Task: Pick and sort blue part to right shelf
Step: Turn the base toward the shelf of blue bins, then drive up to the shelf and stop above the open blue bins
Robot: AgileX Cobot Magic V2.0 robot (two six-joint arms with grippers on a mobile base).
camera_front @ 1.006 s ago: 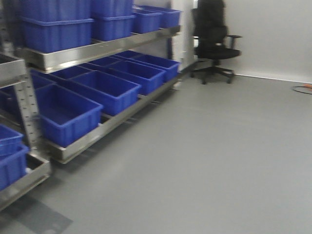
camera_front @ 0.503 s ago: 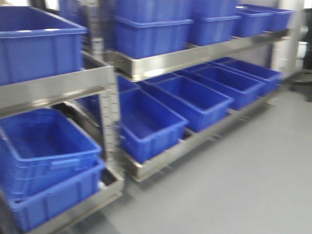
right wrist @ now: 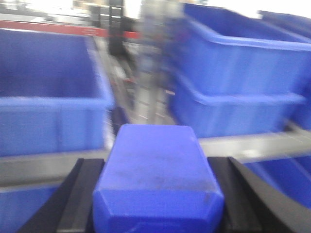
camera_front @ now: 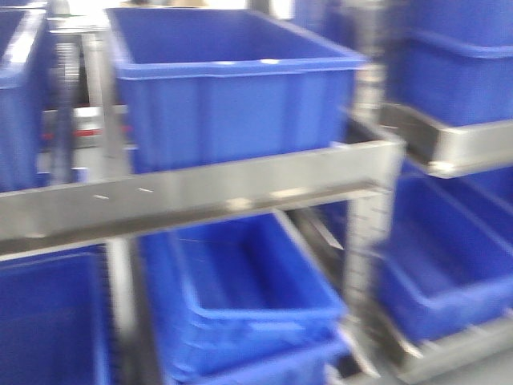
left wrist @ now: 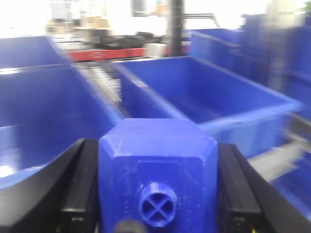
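In the left wrist view my left gripper [left wrist: 158, 148] is shut on the blue part [left wrist: 155, 170], a solid-blue block with sloped shoulders. Its round raised knob [left wrist: 158, 206], ribbed in a cross, faces the camera. Black fingers [left wrist: 80, 184] press both its sides. In the right wrist view my right gripper [right wrist: 158, 167] is shut on a similar blue block [right wrist: 155, 170] with bevelled edges. Its lower end is cut off, so its knob does not show. Neither gripper shows in the front view.
A steel shelf rack [camera_front: 200, 196] fills the front view, close up, with large blue bins above [camera_front: 232, 88] and below [camera_front: 240, 297]. A steel upright [camera_front: 365, 233] stands right of centre. Open blue bins lie ahead of both wrists [left wrist: 209, 97] [right wrist: 48, 92]. All views are blurred.
The front view has swung left and closer to the racks: the open grey floor and black chair are gone, and one rack section with its bins now fills the frame.
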